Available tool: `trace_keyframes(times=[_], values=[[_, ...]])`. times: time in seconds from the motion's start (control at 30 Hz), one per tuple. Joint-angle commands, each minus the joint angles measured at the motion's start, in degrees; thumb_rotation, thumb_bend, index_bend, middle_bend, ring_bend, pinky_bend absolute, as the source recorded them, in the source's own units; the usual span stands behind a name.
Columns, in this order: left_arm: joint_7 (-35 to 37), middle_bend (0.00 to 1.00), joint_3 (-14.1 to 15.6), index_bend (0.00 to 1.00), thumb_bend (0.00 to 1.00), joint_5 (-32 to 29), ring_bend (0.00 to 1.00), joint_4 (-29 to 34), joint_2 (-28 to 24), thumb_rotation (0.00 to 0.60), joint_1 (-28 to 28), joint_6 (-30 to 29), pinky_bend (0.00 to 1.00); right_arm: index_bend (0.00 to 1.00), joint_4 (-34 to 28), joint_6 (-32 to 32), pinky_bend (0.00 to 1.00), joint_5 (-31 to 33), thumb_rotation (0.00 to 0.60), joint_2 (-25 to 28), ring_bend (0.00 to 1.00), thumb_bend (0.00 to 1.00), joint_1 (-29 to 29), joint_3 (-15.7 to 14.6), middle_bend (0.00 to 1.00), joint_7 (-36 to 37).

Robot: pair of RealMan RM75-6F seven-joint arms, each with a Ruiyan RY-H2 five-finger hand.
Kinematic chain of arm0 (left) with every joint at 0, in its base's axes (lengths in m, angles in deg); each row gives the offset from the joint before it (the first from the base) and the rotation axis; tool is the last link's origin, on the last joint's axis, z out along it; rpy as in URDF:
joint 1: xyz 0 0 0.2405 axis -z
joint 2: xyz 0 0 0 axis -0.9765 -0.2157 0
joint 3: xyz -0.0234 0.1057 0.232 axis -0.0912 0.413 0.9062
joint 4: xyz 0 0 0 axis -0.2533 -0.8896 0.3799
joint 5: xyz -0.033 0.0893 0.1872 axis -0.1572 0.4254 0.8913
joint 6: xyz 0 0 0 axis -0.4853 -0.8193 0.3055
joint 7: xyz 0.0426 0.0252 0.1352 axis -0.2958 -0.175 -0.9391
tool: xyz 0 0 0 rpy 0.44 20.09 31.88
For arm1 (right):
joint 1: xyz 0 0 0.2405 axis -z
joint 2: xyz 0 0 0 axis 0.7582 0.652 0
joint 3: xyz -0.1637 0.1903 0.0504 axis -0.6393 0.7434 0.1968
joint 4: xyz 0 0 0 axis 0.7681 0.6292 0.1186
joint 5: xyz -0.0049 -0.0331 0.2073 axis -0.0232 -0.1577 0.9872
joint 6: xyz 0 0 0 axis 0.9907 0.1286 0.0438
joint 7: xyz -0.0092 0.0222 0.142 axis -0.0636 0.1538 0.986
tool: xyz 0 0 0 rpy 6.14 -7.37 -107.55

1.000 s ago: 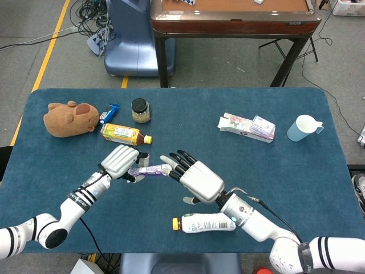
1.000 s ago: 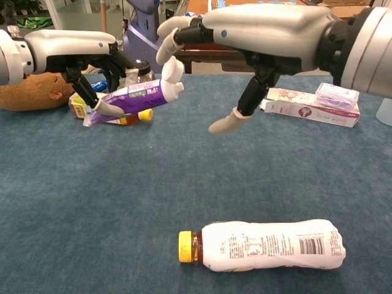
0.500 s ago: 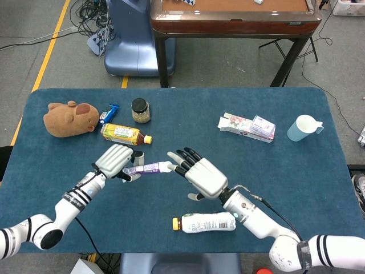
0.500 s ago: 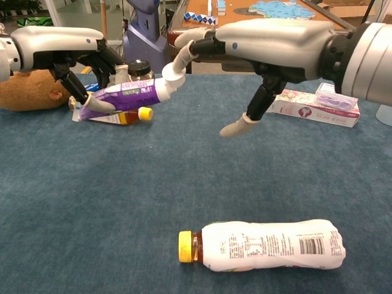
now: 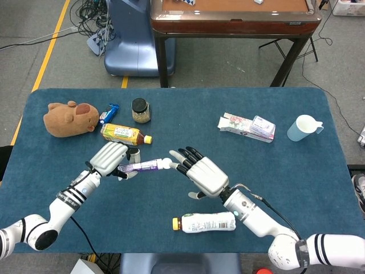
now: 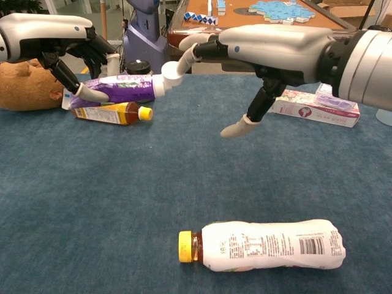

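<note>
My left hand (image 5: pixel 109 158) holds a purple tube (image 5: pixel 138 166) up over the blue table (image 5: pixel 285 171), its white cap (image 6: pixel 168 76) pointing at my right hand (image 5: pixel 204 174).

My left fingers (image 6: pixel 90 95) are wrapped around the tube's tail end, and the tube lies nearly level above the cloth (in the chest view it hangs just over the yellow-capped tea bottle (image 5: pixel 125 134) lying behind it). My right fingers (image 5: pixel 185 157) are spread apart and hold nothing; their tips are right at the cap, though I cannot tell whether they touch it. A white-labelled bottle (image 5: pixel 204 222) lies on its side near my right forearm. Farther back on the table sit a brown plush toy (image 5: pixel 71 118), a small jar (image 5: pixel 140 110), a flat carton (image 5: pixel 247 127) and a pale blue cup (image 5: pixel 303 127).
</note>
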State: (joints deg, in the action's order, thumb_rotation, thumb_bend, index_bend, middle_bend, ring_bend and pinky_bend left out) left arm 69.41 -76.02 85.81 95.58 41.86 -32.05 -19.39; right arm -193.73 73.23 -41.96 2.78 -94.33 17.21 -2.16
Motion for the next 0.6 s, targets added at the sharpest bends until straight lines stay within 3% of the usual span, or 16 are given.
trace_keyframes(times=[0.03,0.6], values=[[0.49,0.73,-0.15,0.65,0.40,0.18,0.48,0.14,-0.26,0.600,-0.15,-0.22,0.35,0.18,0.52,-0.06,0.04,0.30,0.600,-0.10,0.00,0.16,-0.11,-0.10,0.00,0.46],[5.65,0.73,-0.21,0.65,0.40,2.70,0.48,1.69,-1.02,0.600,-1.50,-1.67,0.35,0.18,1.53,1.15,0.04,-1.05,0.600,-1.71,0.00,0.17,-0.64,-0.30,0.00,3.36]])
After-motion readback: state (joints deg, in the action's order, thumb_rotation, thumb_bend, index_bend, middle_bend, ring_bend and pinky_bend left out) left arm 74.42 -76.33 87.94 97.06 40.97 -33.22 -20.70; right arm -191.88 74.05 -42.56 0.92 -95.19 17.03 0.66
